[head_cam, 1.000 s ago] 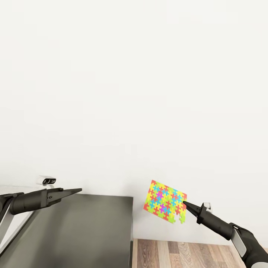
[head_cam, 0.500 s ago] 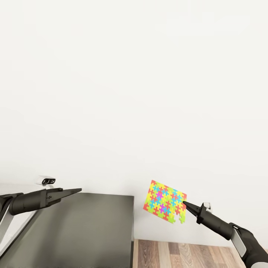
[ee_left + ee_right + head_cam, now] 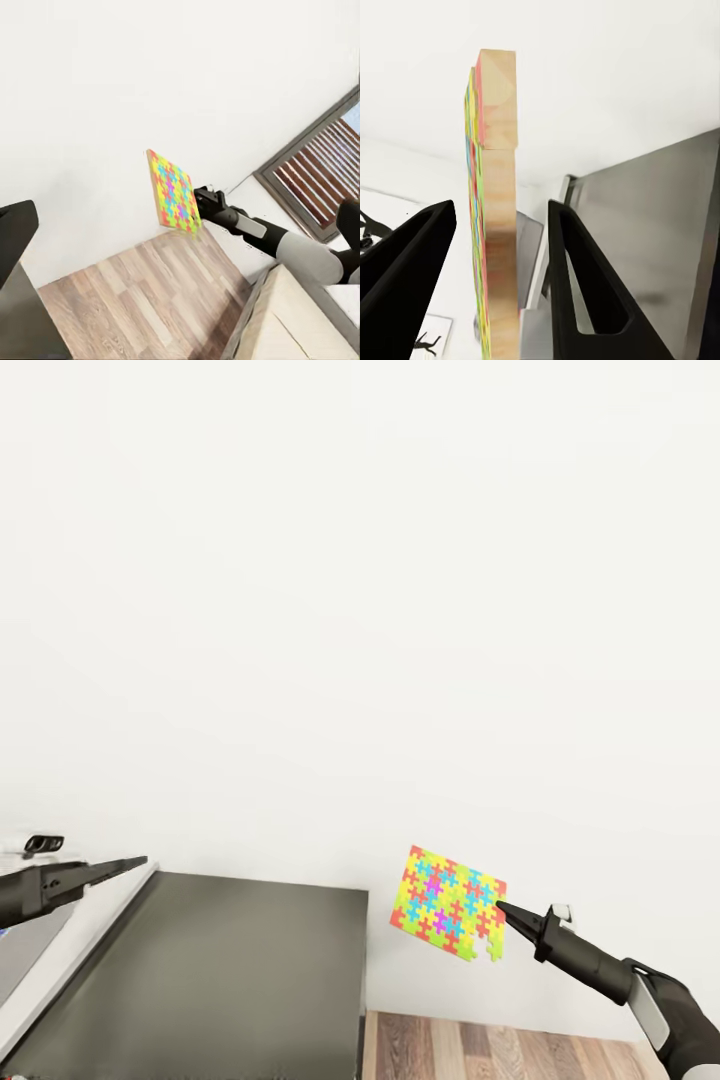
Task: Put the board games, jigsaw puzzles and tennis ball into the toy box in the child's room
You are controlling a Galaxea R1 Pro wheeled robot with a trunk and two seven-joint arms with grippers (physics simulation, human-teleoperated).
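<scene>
1. Head view: a plain white wall (image 3: 360, 590) takes up most of the frame. At lower left lies the dark grey lower section of the table (image 3: 230, 980), with a strip of the pale grey top (image 3: 30, 950) at the far left edge. A patch of wood-plank floor (image 3: 480, 1050) shows at the bottom, right of centre. The puzzle (image 3: 448, 902) hangs in the air at lower right, tilted, off the table's right edge and above the floor. The right gripper (image 3: 503, 912) pinches the puzzle's right edge, its arm running off to the lower right corner. The left gripper (image 3: 135, 861) reaches in from the left edge above the table; its fingers are wide open.

2. Left wrist view: the puzzle (image 3: 174, 191) stands near the centre against the white wall, held at its edge by the right gripper (image 3: 197, 198). Floor planks (image 3: 142, 292) fill the lower middle. A slatted dark panel (image 3: 319, 180) sits at the right edge, and a cream, beige-sided block (image 3: 285, 322) at lower right. A dark shape sits at the lower left edge.

3. Right wrist view: the puzzle (image 3: 495, 225) is seen edge-on, a pale wood-coloured slab with a bright face, standing between the two black fingers (image 3: 577, 285). Gaps show on both sides here, so contact cannot be told. The dark table (image 3: 652, 240) lies at right; a black silhouette picture (image 3: 371, 225) shows at the left edge.
</scene>
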